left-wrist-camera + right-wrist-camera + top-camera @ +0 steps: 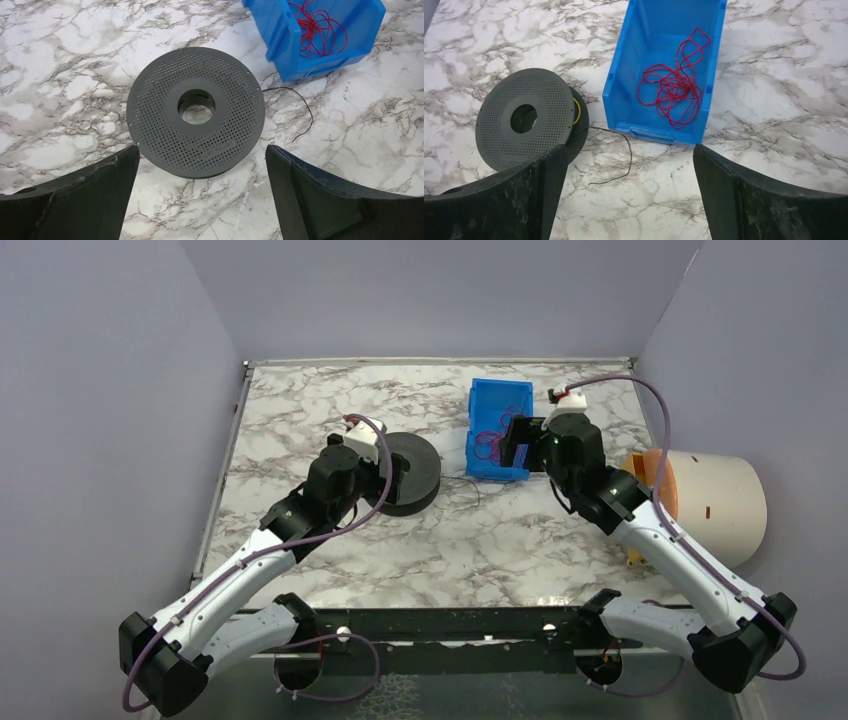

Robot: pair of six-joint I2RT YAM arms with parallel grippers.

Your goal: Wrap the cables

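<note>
Near end first: left gripper (202,162) spread wide, holding nothing, hanging over the perforated grey spool (195,112). Right gripper (629,155) also wide, nothing in it, poised above the blue bin (659,30).

Spool and bin sit near each other, with a strip of the marble table (300,420) between them. Grey walls (100,390) close in left, back and right.

Cables (674,90): a loose red tangle, hair-thin, on the bin floor. A yellow winding (576,111) peeks out under the spool's flange. A thin black wire (621,160) trails off the spool.
</note>
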